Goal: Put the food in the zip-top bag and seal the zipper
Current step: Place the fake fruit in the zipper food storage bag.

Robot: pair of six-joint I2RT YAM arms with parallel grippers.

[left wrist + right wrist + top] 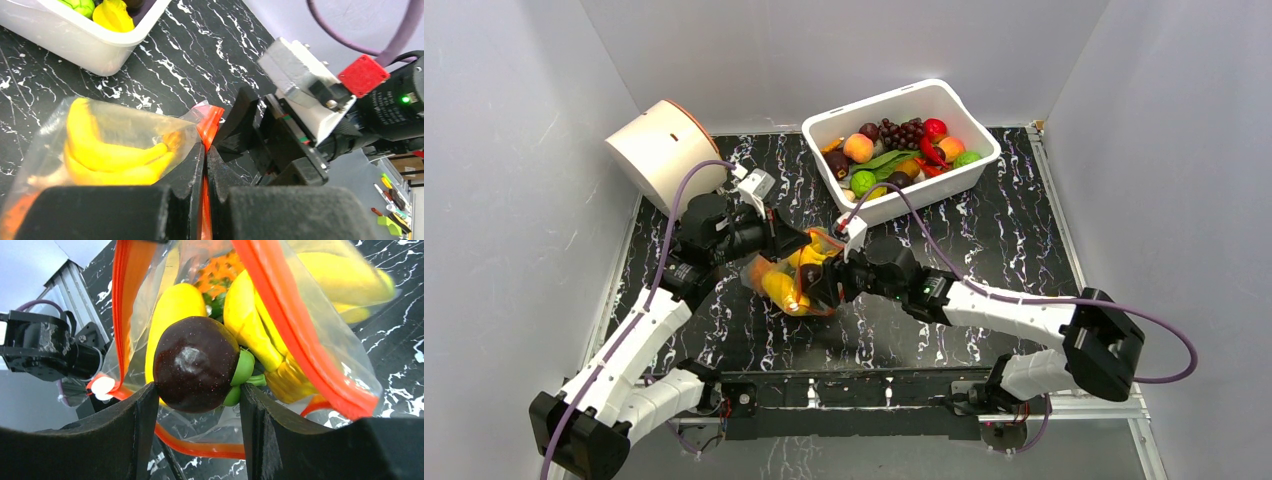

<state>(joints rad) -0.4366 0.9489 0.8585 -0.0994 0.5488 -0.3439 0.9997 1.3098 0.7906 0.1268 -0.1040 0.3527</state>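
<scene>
Gripping the zipper (210,125) at one corner of the zip-top bag (125,125) with the left end effector (206,155): jaws pressed together, only the red-orange strip between them. Locating the bag at mid desk (1024,240), between the two arms, well apart from the white bin (924,192) of mixed produce at the far side and from the white round container (659,150) at far left. Cannot tell whether the pouch bottom rests on the desk or hangs.

Noting the mouth open toward the right end effector (197,390), with the two strip halves spread wide to either side in the right wrist view; zipper not sealed.

Pinching the dark purple fruit (192,365) with the right end effector, fingers (125,435) touching both flanks, green calyx turned sideways toward one finger. Logging this fruit at the mouth, roughly level with the strip; cannot tell whether fully past the rim.

Counting inside the bag: banana bunch (250,325), yellow fruit (172,310) just beside it, orange pineapple (220,270) deeper in and partly hidden. Seeing bananas pressed against the clear wall in the left wrist view.
</scene>
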